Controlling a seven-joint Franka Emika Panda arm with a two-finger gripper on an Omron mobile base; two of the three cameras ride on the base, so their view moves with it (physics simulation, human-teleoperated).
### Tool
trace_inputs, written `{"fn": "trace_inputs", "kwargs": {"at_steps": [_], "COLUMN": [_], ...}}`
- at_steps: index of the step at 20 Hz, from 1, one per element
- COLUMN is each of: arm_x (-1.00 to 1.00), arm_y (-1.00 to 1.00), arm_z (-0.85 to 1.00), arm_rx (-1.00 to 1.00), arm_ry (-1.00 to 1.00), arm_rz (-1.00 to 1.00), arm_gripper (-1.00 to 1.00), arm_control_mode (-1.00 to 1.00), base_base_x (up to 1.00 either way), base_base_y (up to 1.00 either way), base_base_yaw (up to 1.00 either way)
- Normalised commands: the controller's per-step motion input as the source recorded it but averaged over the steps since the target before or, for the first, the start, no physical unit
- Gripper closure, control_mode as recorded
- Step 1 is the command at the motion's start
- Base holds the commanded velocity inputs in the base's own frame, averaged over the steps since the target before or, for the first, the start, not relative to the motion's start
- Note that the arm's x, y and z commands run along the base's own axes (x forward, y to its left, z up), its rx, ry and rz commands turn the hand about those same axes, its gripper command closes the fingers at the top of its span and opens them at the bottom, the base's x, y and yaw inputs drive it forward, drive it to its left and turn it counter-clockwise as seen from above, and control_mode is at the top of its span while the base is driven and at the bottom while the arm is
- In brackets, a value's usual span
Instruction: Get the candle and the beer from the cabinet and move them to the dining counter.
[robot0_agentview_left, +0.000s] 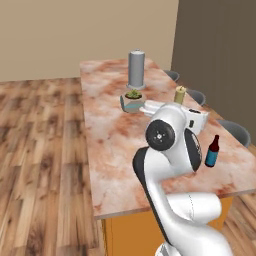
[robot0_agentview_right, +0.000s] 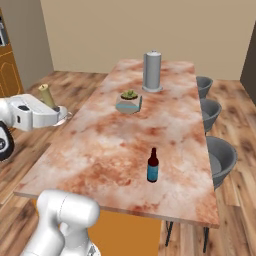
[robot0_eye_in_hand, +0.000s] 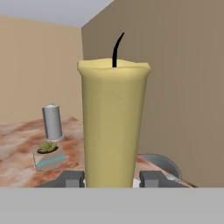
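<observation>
Between my two dark fingertips, seen from the hand camera, stands the candle (robot0_eye_in_hand: 113, 127): pale olive-yellow, upright, black wick curved at its top, held at its base by my pincer (robot0_eye_in_hand: 112, 179), which is closed on it. From the right base camera, the candle (robot0_agentview_right: 46, 95) and its whitish dish ride at the end of my white hand, up in the air and only seemingly off the long left edge of the tabletop (robot0_agentview_right: 100, 150), not resting on the marble. The beer (robot0_agentview_right: 153, 165) stands upright on the tabletop, towards the near end and nearer the long right edge, where grey chairs (robot0_agentview_right: 220, 160) line up. Towards the far end a tall grey cylinder (robot0_agentview_right: 152, 71) stands, with a small potted plant (robot0_agentview_right: 129, 101) just in front of it. From the left base camera, the candle (robot0_agentview_left: 180, 95) shows past my arm.
</observation>
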Motion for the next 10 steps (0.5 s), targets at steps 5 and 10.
{"fn": "trace_inputs", "kwargs": {"at_steps": [5,10], "arm_x": [0.16,0.3], "arm_y": [0.3,0.37], "arm_z": [-0.38,-0.34], "arm_rx": [0.0,0.0], "arm_ry": [-0.01,0.0], "arm_rz": [-0.01,-0.2], "arm_gripper": [1.0,1.0], "arm_control_mode": [-1.0,-1.0], "base_base_x": [0.0,0.0], "base_base_y": [0.0,0.0], "base_base_yaw": [0.0,0.0]}}
